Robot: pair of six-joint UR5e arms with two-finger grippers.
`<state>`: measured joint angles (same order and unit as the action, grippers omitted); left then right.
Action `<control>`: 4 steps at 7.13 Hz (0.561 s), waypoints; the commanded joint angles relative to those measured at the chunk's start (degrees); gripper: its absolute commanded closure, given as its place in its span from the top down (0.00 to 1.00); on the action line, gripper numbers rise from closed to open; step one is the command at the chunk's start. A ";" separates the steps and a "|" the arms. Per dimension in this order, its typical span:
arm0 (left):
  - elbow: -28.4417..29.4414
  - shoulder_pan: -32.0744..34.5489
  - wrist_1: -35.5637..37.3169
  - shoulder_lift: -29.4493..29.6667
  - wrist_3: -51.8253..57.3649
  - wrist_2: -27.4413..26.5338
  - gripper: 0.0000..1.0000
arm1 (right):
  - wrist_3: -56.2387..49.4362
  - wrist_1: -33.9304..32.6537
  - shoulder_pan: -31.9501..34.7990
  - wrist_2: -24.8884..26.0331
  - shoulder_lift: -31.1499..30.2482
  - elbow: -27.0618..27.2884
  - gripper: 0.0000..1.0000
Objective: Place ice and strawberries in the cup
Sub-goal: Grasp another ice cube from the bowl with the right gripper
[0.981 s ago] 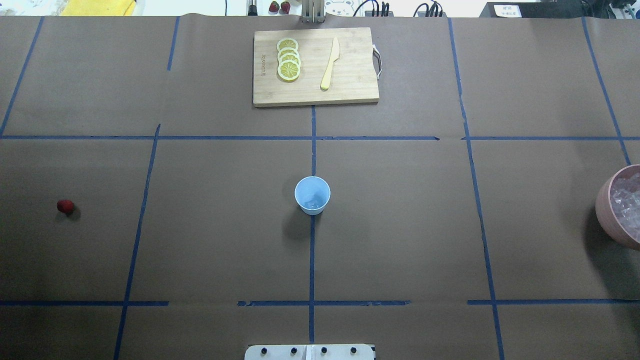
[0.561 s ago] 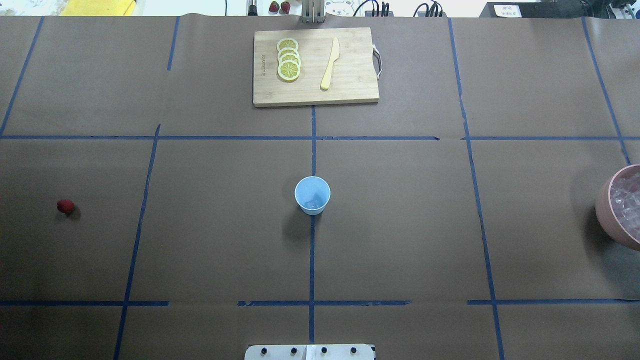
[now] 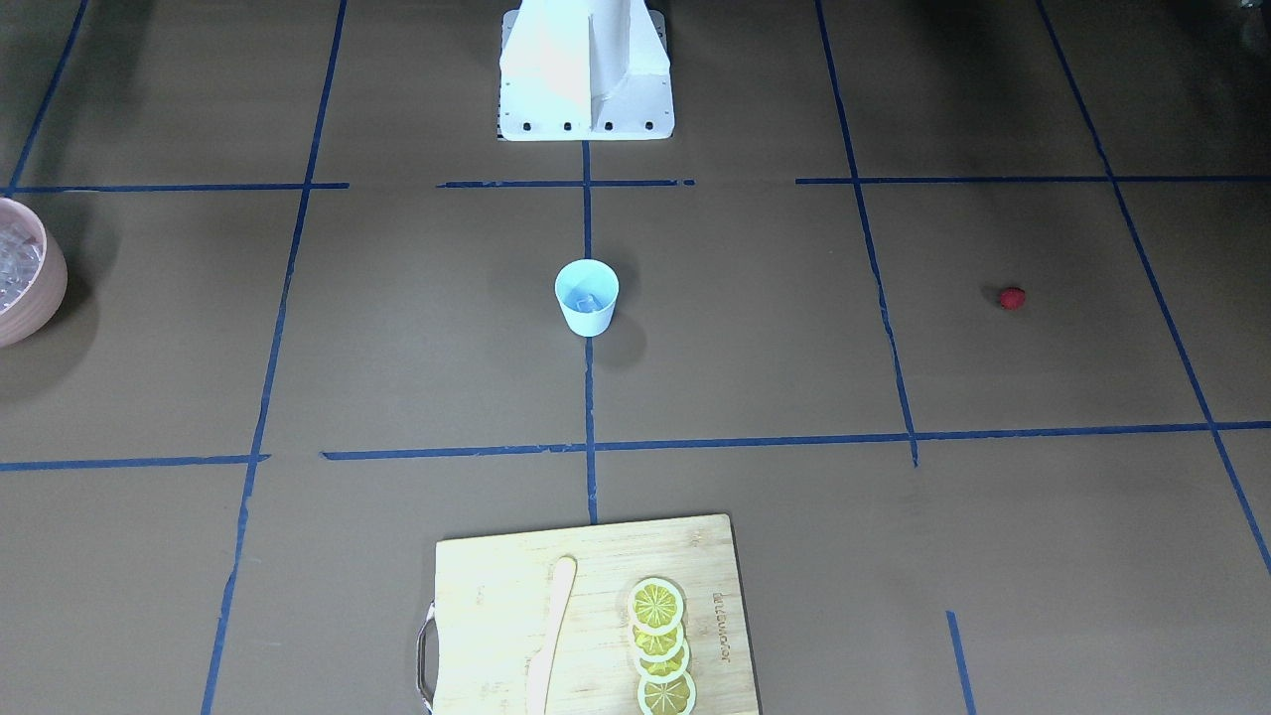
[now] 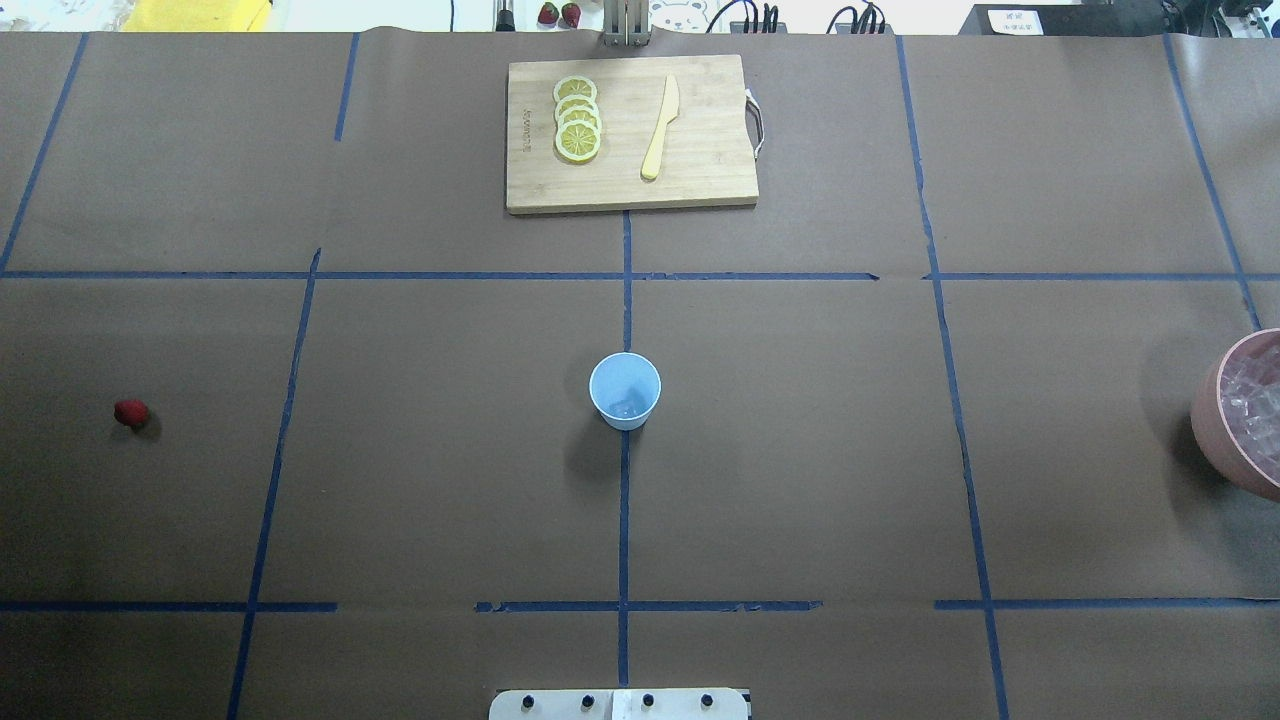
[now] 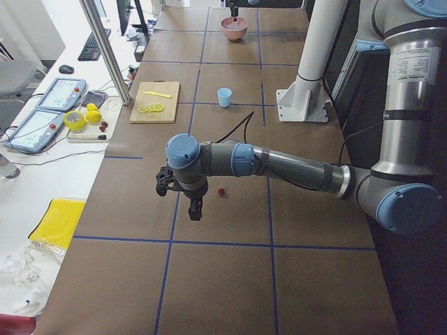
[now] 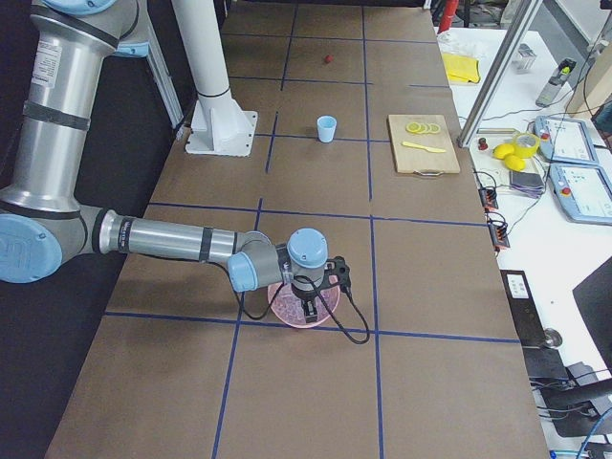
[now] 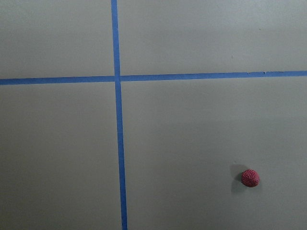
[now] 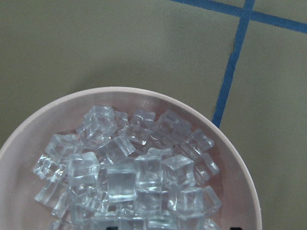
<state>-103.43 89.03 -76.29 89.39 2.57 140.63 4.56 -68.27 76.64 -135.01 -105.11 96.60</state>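
Your brown-papered table [image 4: 800,450] carries the wooden cutting board [image 4: 705,150] at the top centre of the overhead view. The pink bowl [image 4: 1215,425] sits at that view's right edge, cut off by the frame and heaped with ice [image 8: 120,177]. The right gripper [image 6: 308,308] hangs over it, and you cannot tell whether its fingers are apart or together. The cup [image 4: 624,390] stands upright at centre, with a pale glassy bit at its bottom. The strawberry [image 7: 250,178] lies on the table at the overhead view's left, well apart from the cup. The left gripper [image 5: 195,209] hovers near it, and again you cannot tell how its fingers stand.
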 commanded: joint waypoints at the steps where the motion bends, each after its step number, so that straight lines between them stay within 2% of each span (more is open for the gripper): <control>1: -0.01 0.00 0.00 0.00 -0.02 0.00 1.00 | 0.28 0.67 -0.44 -0.17 0.00 -0.09 0.82; 4: -0.01 0.00 0.00 0.08 -0.37 1.40 1.00 | 0.28 0.77 -2.28 -0.08 0.00 -0.18 0.81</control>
<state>-103.45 89.03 -76.29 89.40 2.35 141.47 4.94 -67.53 74.89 -135.15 -105.11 96.48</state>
